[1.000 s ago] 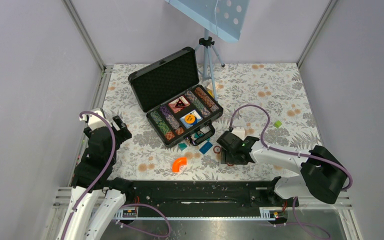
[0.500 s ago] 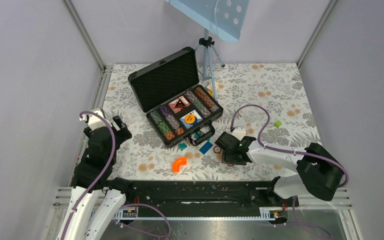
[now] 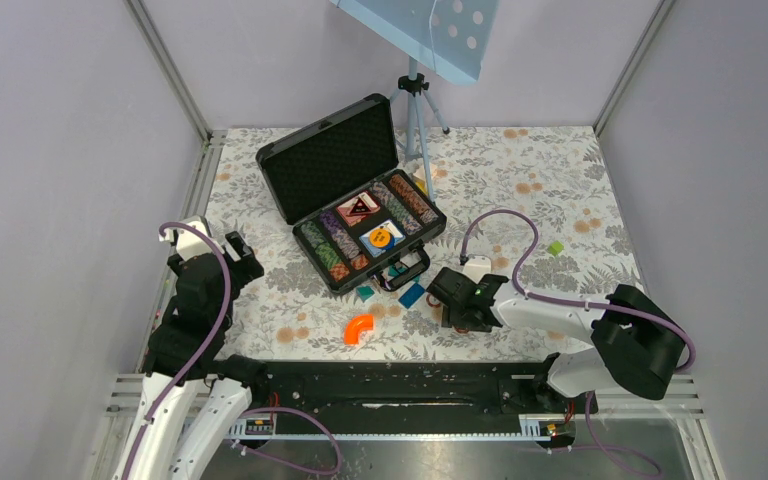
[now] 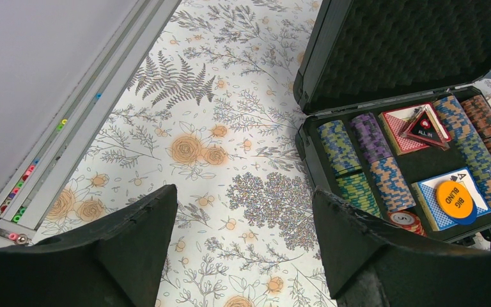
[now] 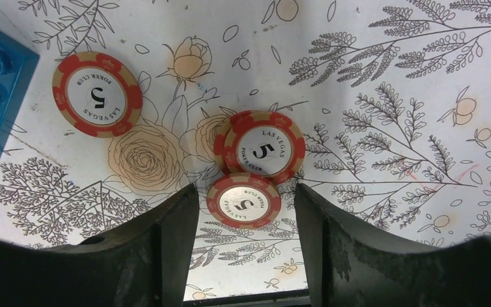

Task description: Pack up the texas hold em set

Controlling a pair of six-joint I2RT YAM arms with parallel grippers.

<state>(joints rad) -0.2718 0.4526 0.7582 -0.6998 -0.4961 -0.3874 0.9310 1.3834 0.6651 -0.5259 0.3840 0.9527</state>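
Right claw [image 5: 244,192], jaws apart, straddles one flat round red-striped chip [image 5: 243,202] on the floral cloth [image 5: 390,96]; a second chip [image 5: 262,151] touches it. Left claw [image 4: 243,195] gapes over bare cloth beside the open, foam-lined hard case [image 4: 409,45].

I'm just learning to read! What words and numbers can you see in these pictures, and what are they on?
"LAS VEGAS", "POKER CLUB", "5": each of three loose red chips on the table.
"ALL IN": black triangle marker on the red deck.
"BIG BLIND": orange disc on the blue deck.
Lone chip in the case: too blurred.
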